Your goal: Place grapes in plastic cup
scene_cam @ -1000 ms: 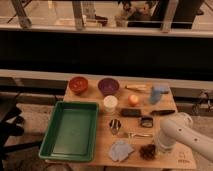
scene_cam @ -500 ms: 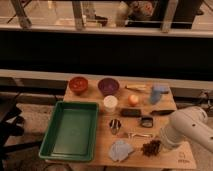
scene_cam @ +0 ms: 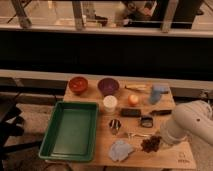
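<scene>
The grapes, a small dark bunch, hang from my gripper above the wooden table near its front edge, right of the folded grey-blue cloth. The tall pale light-blue plastic cup stands upright at the back right, right of the orange-red apple. My gripper is at the lower left end of the white arm, just right of and above the grapes. The cup is well behind the gripper.
A green tray fills the left side. A red bowl and a purple bowl stand at the back. A cream-white cup, a small metal cup and dark small items stand mid-table.
The white arm has drawn back to the right and up, so more of the grapes shows. The grapes have been lifted with the gripper; the other objects have stayed in place.
</scene>
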Robot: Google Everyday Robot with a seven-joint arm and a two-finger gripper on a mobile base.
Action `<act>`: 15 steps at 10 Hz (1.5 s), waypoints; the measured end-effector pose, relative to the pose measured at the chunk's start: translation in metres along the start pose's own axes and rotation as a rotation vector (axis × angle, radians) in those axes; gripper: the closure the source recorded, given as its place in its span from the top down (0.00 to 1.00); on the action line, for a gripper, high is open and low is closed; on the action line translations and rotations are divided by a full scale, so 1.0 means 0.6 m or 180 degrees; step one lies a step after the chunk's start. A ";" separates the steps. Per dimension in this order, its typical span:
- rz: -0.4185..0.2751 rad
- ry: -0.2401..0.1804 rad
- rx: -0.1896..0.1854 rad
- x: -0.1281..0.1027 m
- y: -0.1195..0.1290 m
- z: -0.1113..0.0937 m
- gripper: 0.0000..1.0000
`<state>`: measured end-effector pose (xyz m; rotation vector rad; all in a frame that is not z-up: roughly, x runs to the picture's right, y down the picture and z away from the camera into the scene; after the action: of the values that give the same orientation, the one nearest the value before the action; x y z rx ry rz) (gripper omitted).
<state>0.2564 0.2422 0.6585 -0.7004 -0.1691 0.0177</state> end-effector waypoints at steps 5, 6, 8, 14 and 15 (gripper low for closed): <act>-0.0135 -0.0225 0.0284 0.002 -0.091 -0.042 0.00; -0.0171 -0.0191 0.0345 0.004 -0.126 -0.038 0.00; -0.0204 -0.0143 0.0397 0.004 -0.177 -0.025 0.00; -0.0156 0.0103 0.0535 0.041 -0.279 -0.067 0.00; -0.0152 0.0132 0.0547 0.043 -0.286 -0.077 0.00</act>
<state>0.2825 0.0832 0.7377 -0.5249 -0.1425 -0.0277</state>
